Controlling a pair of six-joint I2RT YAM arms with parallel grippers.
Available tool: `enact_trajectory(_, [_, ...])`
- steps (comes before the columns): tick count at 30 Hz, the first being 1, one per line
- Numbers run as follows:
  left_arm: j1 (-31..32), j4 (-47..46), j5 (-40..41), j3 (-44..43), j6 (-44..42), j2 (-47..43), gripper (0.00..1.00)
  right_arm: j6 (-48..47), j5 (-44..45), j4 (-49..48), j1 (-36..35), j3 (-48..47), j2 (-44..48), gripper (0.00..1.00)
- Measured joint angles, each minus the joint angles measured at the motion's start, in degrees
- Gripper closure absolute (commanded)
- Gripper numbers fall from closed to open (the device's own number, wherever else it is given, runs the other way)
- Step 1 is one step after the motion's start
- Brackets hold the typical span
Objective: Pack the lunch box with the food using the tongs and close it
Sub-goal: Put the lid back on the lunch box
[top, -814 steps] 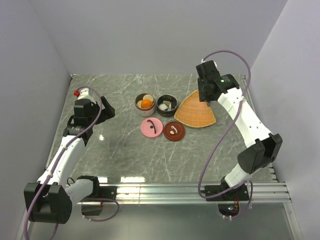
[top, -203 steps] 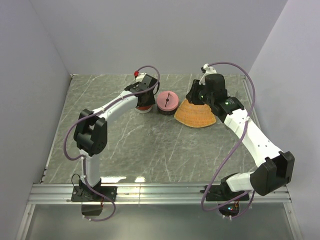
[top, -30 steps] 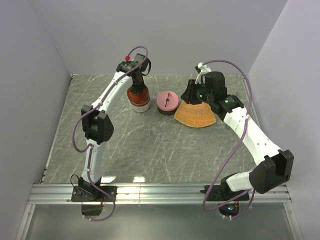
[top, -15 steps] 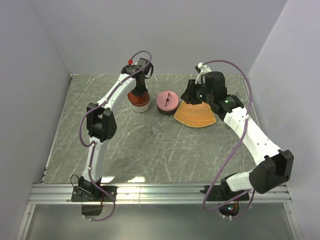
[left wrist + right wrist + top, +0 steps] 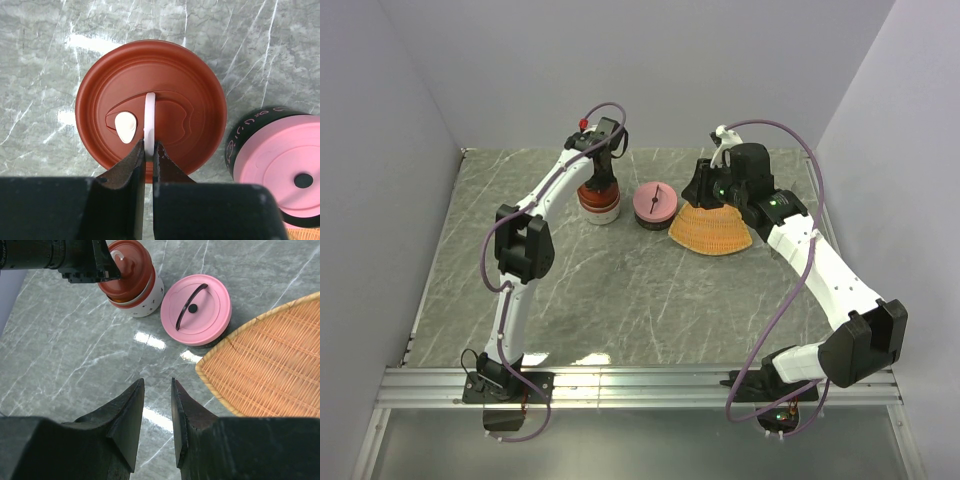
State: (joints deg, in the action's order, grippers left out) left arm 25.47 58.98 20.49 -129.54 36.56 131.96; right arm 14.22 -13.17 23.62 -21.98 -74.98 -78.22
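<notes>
From above, the left arm reaches to the far side of the marble table [image 5: 620, 290]. The left gripper [image 5: 601, 180] points down at a slant onto a red lid [image 5: 599, 194] sitting on a white tub [image 5: 602, 212]. Just beside it stands a second tub under a pink lid [image 5: 655, 201], and next to that lies a triangular woven tray [image 5: 715, 232]. The right gripper [image 5: 703, 192] hovers over the tray's far tip, apparently out of the way.

The left wrist camera looks straight down. The gripper's two fingers are pinched shut on the lid's thin white handle [image 5: 149, 112], a grip that suits lowering the lid squarely onto its tub. The lid looks level and centred. The dark tub [image 5: 235, 145] with the pink lid is at the right, near but apart.

The right wrist camera shows its own fingers a little apart with nothing between them, above bare table near the tray's edge.

No food shows in any view; it is probably sealed inside the two tubs. The tongs are not in sight.
</notes>
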Motion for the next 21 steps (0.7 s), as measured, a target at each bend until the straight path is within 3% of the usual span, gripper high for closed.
enact_trajectory(21, [0.3, -4.9, 0.2, 6.4, 1.3, -3.3, 1.0, 0.0, 0.0, 0.0, 0.0, 0.0, -0.7, 0.64])
